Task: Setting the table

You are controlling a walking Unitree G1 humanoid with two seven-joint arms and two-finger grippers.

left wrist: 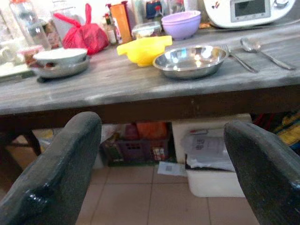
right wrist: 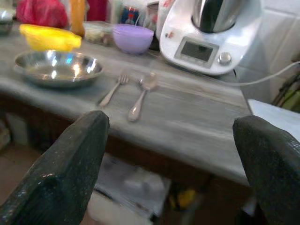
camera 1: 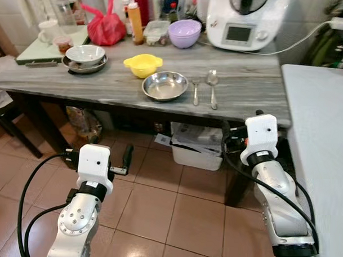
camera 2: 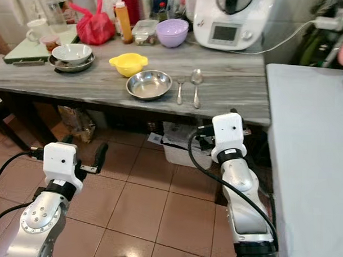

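A long grey wood-grain bench (camera 1: 240,88) runs across the room, seen from above over a tiled floor (camera 1: 152,207). At its far left sits a white mug (camera 1: 48,29) on a green board (camera 1: 42,49), then a white bowl (camera 1: 85,53) nested in a steel plate (camera 1: 83,65). Behind them lies a red bag (camera 1: 106,27), with an orange bottle (camera 1: 135,21) beside it. Next come a yellow bowl (camera 1: 142,65) and, just in front of it, one shallow steel bowl (camera 1: 164,85) near the front edge. Behind these stand a clear lidded tub (camera 1: 156,32) and a purple bowl (camera 1: 184,32). Just right of the steel bowl, one fork (camera 1: 195,91) and one spoon (camera 1: 212,87) lie side by side, apart from each other. A white kitchen machine (camera 1: 243,21) stands at the back right, its cable trailing right. Under the bench rests a white bin (camera 1: 196,147) holding papers. A pale table (camera 1: 320,145) stands at the far right.

The left gripper (left wrist: 164,164) hangs just above bench height, its two fingers spread wide, empty. The right gripper (right wrist: 176,159) hovers before the bench edge below the fork and spoon, also spread wide and empty.
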